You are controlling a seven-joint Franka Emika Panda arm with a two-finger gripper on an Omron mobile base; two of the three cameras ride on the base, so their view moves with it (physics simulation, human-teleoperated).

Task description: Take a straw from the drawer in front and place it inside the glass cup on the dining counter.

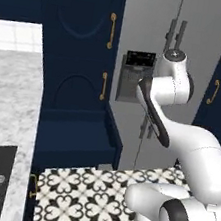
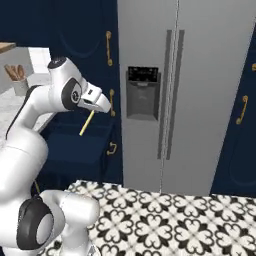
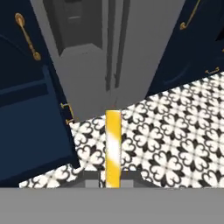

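Left base view: mounted behind the arm on its left, facing forward and down; takes in the marble tabletop [image 1: 12, 102] at left, the open drawer [image 1: 75, 135] and the grey fridge [image 1: 194, 40].
Right base view: mounted behind on the right, same heading; shares the fridge [image 2: 200, 90], drawer [image 2: 80, 145] and patterned floor [image 2: 170, 220].
Hand view: close, looking along the jaws at the floor [image 3: 175, 131], fridge base [image 3: 109, 57] and drawer [image 3: 30, 127], the straw [image 3: 113, 146] in the foreground.

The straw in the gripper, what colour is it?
Yellow, with paler patches; the straw shows best in the hand view.
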